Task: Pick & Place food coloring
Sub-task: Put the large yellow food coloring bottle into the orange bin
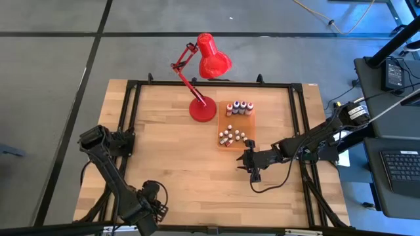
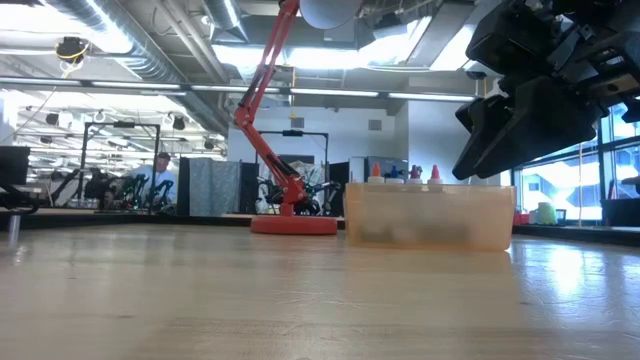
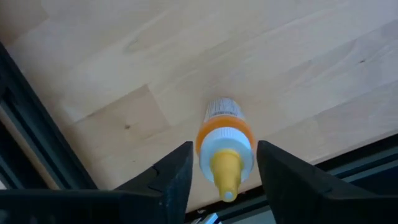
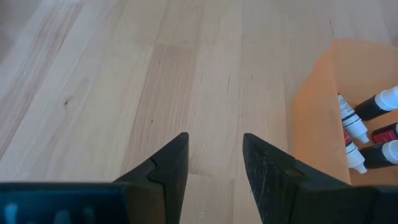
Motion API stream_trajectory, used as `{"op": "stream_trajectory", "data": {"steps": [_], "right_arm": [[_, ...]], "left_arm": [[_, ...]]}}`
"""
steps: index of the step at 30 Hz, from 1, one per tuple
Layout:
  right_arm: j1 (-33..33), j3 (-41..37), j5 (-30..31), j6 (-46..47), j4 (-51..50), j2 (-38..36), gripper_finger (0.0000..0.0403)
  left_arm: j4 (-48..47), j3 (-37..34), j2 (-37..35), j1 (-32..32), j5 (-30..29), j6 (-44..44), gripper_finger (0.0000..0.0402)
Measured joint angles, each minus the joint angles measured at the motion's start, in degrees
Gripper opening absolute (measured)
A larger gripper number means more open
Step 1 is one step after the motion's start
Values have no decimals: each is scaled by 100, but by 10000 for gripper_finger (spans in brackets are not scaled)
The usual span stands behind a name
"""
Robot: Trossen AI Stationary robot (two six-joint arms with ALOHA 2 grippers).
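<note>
A small yellow-tipped food coloring bottle [image 3: 224, 146] is being framed between the fingers of the left gripper [image 3: 224, 180] at the table's near edge; whether the fingers are touching it cannot be told. The other bottles [image 1: 237, 108] are being kept in the orange tray [image 1: 220, 124] beside the red desk lamp [image 1: 207, 65]. The right gripper [image 4: 214, 165] is being held with fingers apart and empty over bare wood just beside the tray

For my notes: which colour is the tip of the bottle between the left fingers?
Yellow, on the bottle; the left wrist view shows it best.
</note>
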Motion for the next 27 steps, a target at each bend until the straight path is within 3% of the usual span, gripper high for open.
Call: {"op": "stream_trajectory", "data": {"steps": [8,13,19,22,27], "right_arm": [[-2,0,0,0,-2,0,155],[-2,0,-1,0,-2,0,155],[-2,-4,0,-30,77,0,155],[0,129,-3,-361,68,0,155],[15,721,-170,-367,-835,-7,155]], "left_arm": [[51,0,0,1,95,0,120],[55,2,0,2,136,28,115],[81,150,0,358,-769,804,114],[329,283,0,811,-1197,1768,116],[2230,308,26,1805,-1213,5339,121]]}}
